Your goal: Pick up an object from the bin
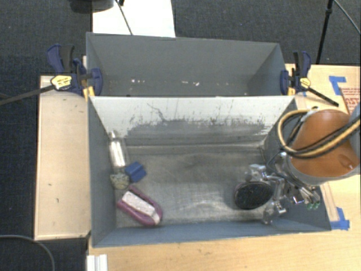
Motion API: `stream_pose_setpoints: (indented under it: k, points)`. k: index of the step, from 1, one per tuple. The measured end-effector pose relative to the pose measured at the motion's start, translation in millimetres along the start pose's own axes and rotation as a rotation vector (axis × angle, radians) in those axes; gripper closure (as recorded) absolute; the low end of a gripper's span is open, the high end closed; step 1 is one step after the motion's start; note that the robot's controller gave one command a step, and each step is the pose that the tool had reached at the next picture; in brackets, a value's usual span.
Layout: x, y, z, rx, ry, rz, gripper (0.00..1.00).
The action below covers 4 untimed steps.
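Observation:
My gripper (264, 193) is low in the bin's right front corner, under the orange wrist cover. Its two metal fingers stand apart, one at the upper edge and one at the lower right of a black round disc-like thing (250, 196) that lies on the bin floor. The fingers are open and sit beside the disc's right side; I cannot tell whether they touch it.
Along the bin's left wall lie a clear silvery tube (117, 152), a small blue piece (136, 171), a greyish lump (119, 180) and a purple and white oblong pack (140, 206). The arm comes in over the right rim.

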<state>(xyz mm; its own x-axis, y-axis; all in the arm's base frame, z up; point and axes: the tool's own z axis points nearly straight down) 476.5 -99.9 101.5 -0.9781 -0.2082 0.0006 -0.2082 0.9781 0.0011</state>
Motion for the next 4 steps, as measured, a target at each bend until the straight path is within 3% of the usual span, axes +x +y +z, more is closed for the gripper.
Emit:
stream_pose_setpoints:
  k: [1,2,3,4]
  points:
    - [-8.7,-6.3,-7.3,0.002,-0.006,0.146,0.00]
    - [-5.9,1.6,30.7,0.001,-0.006,0.325,0.00]
    - [-6.8,1.4,30.4,0.002,-0.006,0.321,0.00]
    - [-6.5,1.5,30.0,0.001,-0.004,0.319,1.00]
